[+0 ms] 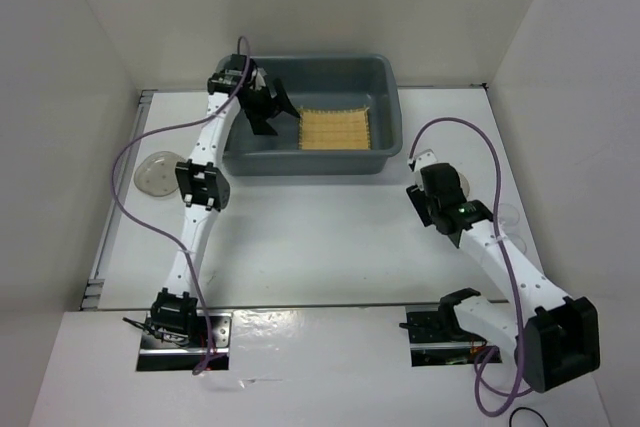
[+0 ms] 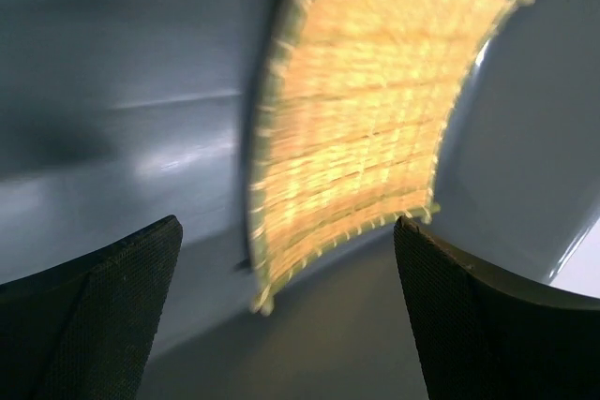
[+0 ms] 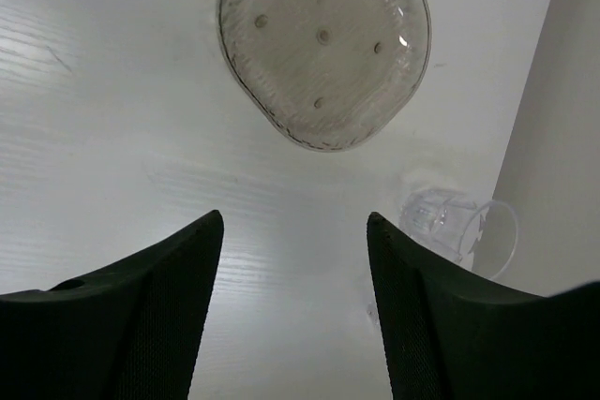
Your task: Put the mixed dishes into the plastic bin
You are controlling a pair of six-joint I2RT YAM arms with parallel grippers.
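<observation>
The yellow woven mat [image 1: 335, 129] lies inside the grey plastic bin [image 1: 385, 72]. In the left wrist view the mat [image 2: 366, 100] lies on the bin's floor. My left gripper [image 1: 273, 110] hangs inside the bin's left end, open and empty, just short of the mat [image 2: 286, 227]. A translucent round plate [image 3: 323, 44] lies on the table ahead of my right gripper [image 3: 295, 222], which is open and empty. A clear glass cup [image 3: 448, 227] stands upright by the right finger. Another plate [image 1: 157, 172] lies left of the left arm.
White walls enclose the table on the left, back and right; the right wall [image 3: 562, 138] is close behind the cup. The cup shows faintly in the top view [image 1: 507, 215], right of my right gripper [image 1: 447, 209].
</observation>
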